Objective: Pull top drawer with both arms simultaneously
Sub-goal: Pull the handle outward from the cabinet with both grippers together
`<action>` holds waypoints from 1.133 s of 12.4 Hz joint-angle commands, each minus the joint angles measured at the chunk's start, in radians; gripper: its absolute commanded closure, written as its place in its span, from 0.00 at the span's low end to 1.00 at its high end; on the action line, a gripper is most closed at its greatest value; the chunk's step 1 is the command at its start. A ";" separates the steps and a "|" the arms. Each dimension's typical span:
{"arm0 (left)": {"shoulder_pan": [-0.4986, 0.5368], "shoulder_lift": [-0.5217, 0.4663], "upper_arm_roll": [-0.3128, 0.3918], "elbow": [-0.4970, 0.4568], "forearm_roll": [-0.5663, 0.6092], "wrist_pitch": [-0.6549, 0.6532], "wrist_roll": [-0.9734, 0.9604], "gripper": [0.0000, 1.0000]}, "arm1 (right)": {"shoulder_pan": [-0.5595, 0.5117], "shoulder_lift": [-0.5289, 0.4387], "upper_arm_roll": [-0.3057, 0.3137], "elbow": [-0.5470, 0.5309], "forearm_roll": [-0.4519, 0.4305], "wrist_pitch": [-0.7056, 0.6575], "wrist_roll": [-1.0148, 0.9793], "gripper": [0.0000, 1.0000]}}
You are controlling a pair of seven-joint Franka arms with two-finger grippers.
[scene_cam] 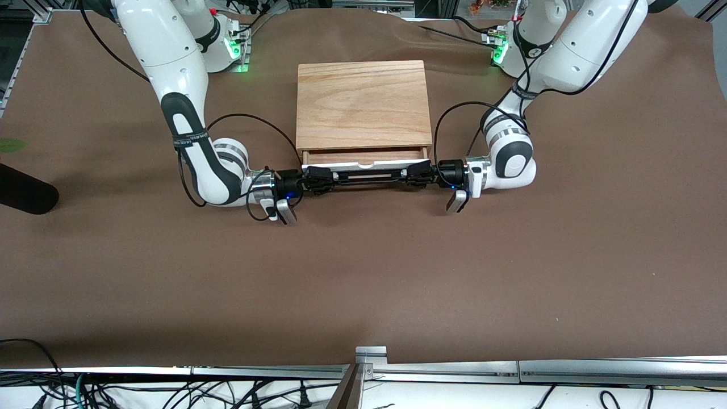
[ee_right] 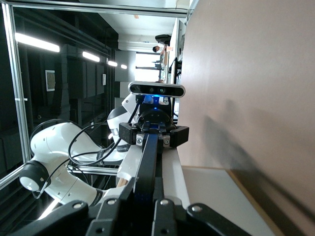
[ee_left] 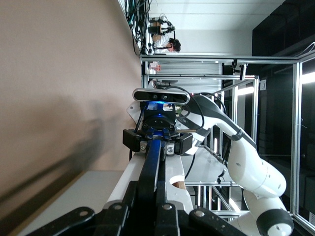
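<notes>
The top drawer (scene_cam: 363,155) stands a little way out of the wooden box (scene_cam: 362,105), its white front panel (scene_cam: 369,165) facing the front camera. Its black wire handle (scene_cam: 369,176) runs along the panel. My right gripper (scene_cam: 318,179) is shut on the handle's end toward the right arm. My left gripper (scene_cam: 420,172) is shut on the end toward the left arm. In the left wrist view my left gripper (ee_left: 150,199) clamps the handle (ee_left: 151,164) beside the notched panel (ee_left: 172,169). In the right wrist view my right gripper (ee_right: 143,201) clamps the handle (ee_right: 147,162).
A black object (scene_cam: 23,193) and a green scrap (scene_cam: 11,145) lie at the right arm's end of the brown table (scene_cam: 363,272). A metal rail (scene_cam: 369,363) runs along the table's edge nearest the front camera.
</notes>
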 commanded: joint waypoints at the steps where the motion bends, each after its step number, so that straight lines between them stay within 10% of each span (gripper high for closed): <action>1: 0.013 0.028 0.050 0.049 0.076 0.007 -0.077 1.00 | -0.027 0.028 -0.043 0.098 0.030 0.001 0.041 1.00; 14: -0.006 0.128 0.137 0.281 0.158 0.006 -0.291 1.00 | -0.030 0.120 -0.075 0.265 0.030 0.044 0.153 1.00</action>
